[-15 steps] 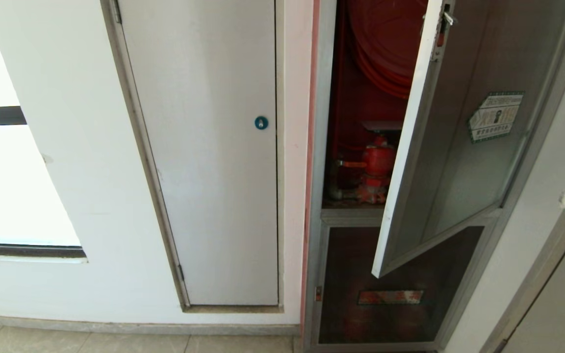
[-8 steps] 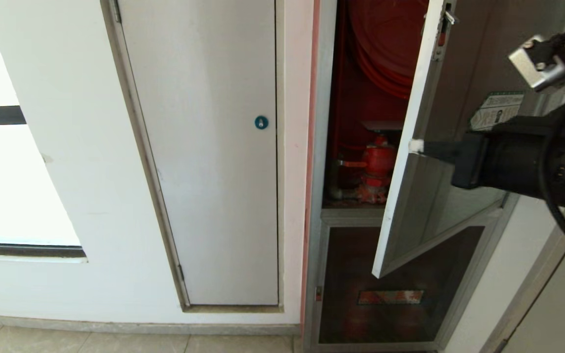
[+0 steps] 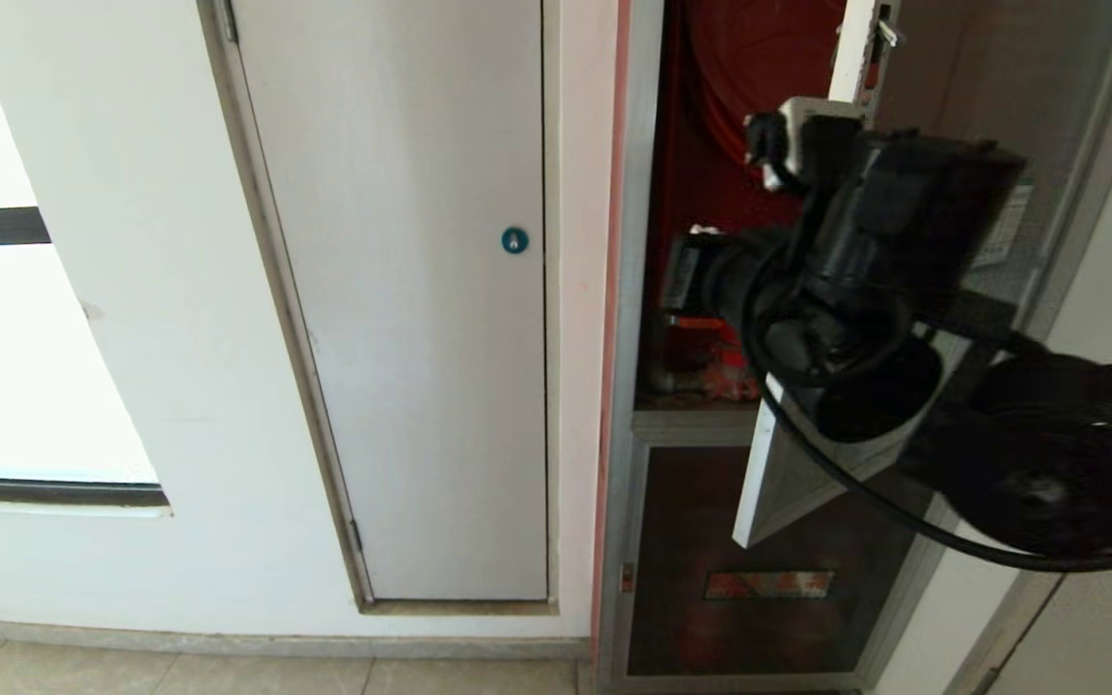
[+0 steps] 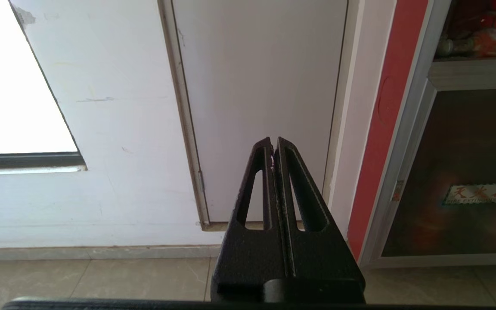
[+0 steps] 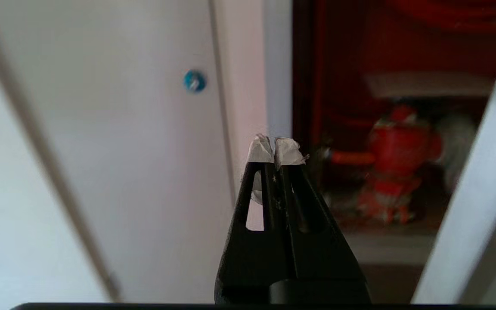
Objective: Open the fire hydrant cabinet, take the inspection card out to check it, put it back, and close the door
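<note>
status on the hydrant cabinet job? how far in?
Done: the door stands partly open, red valve exposed inside the fire hydrant cabinet.
In hand: the right gripper, shut and empty, is at the gap between door edge and cabinet frame. The left gripper is shut, parked facing the white door.
Left: take the inspection card lying above the valve, check it, return it, close the door.

— What's on the wall to the left?
— A plain white door (image 3: 402,290) with a round blue lock (image 3: 514,240), shut in a grey frame.
— And further left?
— A bright window (image 3: 25,367) with a dark sill. Beige floor tiles (image 3: 228,671) run along the bottom.
</note>
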{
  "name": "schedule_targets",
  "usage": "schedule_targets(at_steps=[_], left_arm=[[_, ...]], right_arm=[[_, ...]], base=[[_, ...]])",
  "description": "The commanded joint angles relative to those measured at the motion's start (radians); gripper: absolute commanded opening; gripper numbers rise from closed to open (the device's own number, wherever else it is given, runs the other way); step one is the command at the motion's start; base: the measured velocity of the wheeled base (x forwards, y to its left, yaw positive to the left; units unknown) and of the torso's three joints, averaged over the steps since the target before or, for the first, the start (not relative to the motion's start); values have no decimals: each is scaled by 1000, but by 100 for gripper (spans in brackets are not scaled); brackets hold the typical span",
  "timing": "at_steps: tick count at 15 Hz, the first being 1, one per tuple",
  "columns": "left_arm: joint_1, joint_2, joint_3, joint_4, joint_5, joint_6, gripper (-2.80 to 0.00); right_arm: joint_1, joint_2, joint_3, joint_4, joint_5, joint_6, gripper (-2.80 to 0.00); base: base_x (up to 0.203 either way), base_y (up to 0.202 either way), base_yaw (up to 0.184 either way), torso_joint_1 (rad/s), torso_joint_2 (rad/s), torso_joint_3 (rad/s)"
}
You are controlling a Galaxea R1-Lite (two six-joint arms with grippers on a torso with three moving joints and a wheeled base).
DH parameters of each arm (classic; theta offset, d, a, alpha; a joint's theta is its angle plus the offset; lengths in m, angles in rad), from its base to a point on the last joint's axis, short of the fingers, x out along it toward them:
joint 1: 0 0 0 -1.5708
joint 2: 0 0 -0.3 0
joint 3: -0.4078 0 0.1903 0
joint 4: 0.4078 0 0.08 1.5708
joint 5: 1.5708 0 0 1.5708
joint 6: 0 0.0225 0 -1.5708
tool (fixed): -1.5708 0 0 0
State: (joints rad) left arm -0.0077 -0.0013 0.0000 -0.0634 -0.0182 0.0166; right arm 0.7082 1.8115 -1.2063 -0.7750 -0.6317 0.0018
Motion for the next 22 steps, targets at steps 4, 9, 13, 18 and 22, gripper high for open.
schedule_targets(at_steps=[4,9,13,18,22], left_arm=[[0,1,23,-1,0,0,-280],[0,1,23,-1,0,0,-280],[0,1,23,-1,0,0,-280],[0,1,23,-1,0,0,-280],[0,1,23,-1,0,0,-280]], right_arm=[[5,311,-187,-497,-216,-300,-280],[-78,326,-217,-559,-216,-290,-280],[-88,297,-208,-596,-227,-290,-280],[-98,246,-178,-600,-231,-290,-280],[-117,216,-149,-599,-230,-291,-280]], base=[[0,0,0,0,0,0],[0,0,0,0,0,0],[0,0,0,0,0,0],[0,0,0,0,0,0],[0,0,0,0,0,0]])
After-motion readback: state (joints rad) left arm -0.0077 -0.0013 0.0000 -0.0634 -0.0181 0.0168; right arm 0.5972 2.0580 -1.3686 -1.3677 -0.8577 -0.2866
